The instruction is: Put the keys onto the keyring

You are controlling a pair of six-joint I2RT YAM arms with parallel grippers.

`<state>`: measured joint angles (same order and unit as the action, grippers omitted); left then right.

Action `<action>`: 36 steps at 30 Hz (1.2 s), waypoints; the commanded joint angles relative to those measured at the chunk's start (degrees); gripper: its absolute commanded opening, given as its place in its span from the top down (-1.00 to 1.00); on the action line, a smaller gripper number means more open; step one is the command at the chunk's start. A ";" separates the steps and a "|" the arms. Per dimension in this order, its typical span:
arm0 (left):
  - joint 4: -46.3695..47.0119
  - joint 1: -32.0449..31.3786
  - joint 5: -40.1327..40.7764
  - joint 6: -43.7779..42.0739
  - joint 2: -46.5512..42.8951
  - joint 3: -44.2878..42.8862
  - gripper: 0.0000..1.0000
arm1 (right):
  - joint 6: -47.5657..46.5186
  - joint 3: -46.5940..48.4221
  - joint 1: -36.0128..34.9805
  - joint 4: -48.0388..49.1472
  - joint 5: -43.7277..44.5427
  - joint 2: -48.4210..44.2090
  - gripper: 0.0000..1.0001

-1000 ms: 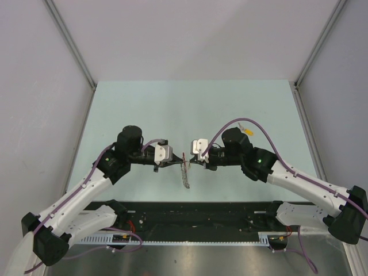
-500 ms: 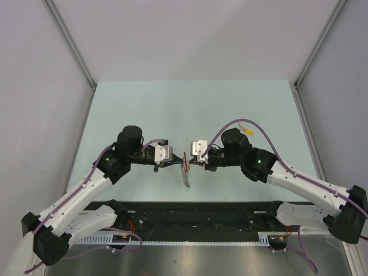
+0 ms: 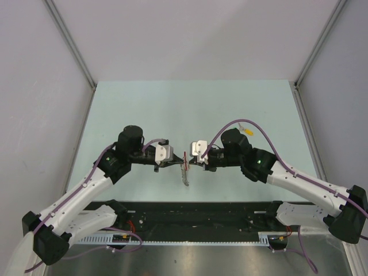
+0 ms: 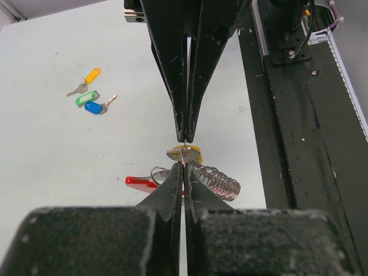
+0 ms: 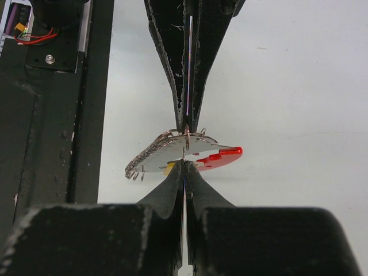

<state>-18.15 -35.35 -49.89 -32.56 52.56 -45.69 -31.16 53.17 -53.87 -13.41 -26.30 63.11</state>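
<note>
My left claw (image 4: pixel 184 168) and right claw (image 5: pixel 184 167) were both pinched shut, tip against tip, gripping the keyring (image 4: pixel 141 183) between them, with a yellow key (image 4: pixel 185 153) at the same spot. Its chain (image 4: pixel 221 183) hung beside. Three more keys (image 4: pixel 89 99) lay close together on the worktop (image 4: pixel 57 167).

Pale green table (image 3: pixel 172 103); black mounting plate (image 3: pixel 195 221) along near edge; grey walls (image 3: pixel 195 34) around.
</note>
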 commanded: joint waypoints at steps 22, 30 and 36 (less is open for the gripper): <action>1.72 -0.33 -0.92 -1.37 -0.61 -0.28 1.00 | -0.66 2.82 -0.36 0.49 3.01 -0.53 1.00; 2.68 -0.33 1.64 -0.32 -0.96 -0.01 0.99 | -0.84 2.91 -0.28 0.23 3.37 -0.53 1.00; 2.77 -0.33 1.02 -0.32 -1.05 -0.10 0.99 | -0.75 2.73 -0.36 0.23 3.54 -0.62 1.00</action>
<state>-18.09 -35.40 -48.27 -32.38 52.49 -45.69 -31.57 53.17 -53.93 -13.47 -23.33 63.11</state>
